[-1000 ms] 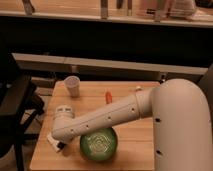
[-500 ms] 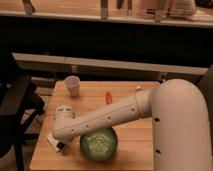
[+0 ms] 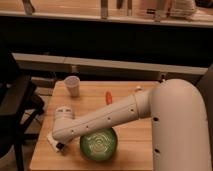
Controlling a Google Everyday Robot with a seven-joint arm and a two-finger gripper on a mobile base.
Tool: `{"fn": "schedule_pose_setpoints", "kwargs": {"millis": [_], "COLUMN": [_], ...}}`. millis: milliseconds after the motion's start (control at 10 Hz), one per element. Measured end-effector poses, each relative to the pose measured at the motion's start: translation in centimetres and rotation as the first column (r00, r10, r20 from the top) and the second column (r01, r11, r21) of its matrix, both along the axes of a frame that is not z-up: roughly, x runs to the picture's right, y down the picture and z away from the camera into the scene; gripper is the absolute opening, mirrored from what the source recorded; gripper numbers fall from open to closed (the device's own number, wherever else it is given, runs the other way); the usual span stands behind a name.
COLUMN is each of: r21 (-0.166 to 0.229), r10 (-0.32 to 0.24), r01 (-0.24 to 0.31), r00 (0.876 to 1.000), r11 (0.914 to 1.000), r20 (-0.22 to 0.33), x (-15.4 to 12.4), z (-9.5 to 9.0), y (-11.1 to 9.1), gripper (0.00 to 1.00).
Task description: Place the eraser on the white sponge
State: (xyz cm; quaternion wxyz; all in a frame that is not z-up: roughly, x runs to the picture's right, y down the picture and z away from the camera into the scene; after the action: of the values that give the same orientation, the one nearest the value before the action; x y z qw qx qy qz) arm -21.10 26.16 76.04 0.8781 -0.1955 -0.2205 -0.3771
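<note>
My arm reaches from the right across the wooden table (image 3: pixel 130 130) to its front left corner. The gripper (image 3: pixel 56 143) hangs low over the table's left edge, just left of the green bowl (image 3: pixel 98 144). A small off-white piece (image 3: pixel 50 139) shows at the gripper's tip; it may be the white sponge, but I cannot tell. A small dark bit (image 3: pixel 60 146) sits right under the wrist. I cannot make out the eraser as a separate thing; the arm hides much of that spot.
A pale paper cup (image 3: pixel 73 86) stands at the table's back left. A small orange-red object (image 3: pixel 107 96) lies near the back middle. A dark chair (image 3: pixel 15 110) stands left of the table. A dark counter runs behind.
</note>
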Motion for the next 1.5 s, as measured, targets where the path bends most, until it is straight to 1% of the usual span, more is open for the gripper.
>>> {"fn": "schedule_pose_setpoints", "kwargs": {"millis": [200,300,600,700,800,1300,1500], "r21": [0.000,0.000,0.001,0.002,0.004,0.009,0.011], "r10": [0.001,0.005,0.022,0.023,0.025,0.044,0.054], "r01": [-0.001,-0.005,-0.022,-0.023,-0.025,-0.044,-0.054], "r00": [1.000,1.000,1.000,1.000,1.000,0.999,0.999], "r11": [1.0000,1.0000,0.9998,0.9997,0.9997,0.9990,0.9985], "r20": [0.002,0.003,0.000,0.001,0.003,0.001,-0.001], "x": [-0.08,-0.11,-0.03,-0.04,-0.15,-0.47,-0.44], "z": [0.15,0.18,0.36,0.37,0.35,0.62,0.72], "y": [0.08,0.19,0.19,0.26,0.24,0.14,0.02], "gripper": [0.07,0.11,0.12,0.13,0.19,0.20,0.27]}}
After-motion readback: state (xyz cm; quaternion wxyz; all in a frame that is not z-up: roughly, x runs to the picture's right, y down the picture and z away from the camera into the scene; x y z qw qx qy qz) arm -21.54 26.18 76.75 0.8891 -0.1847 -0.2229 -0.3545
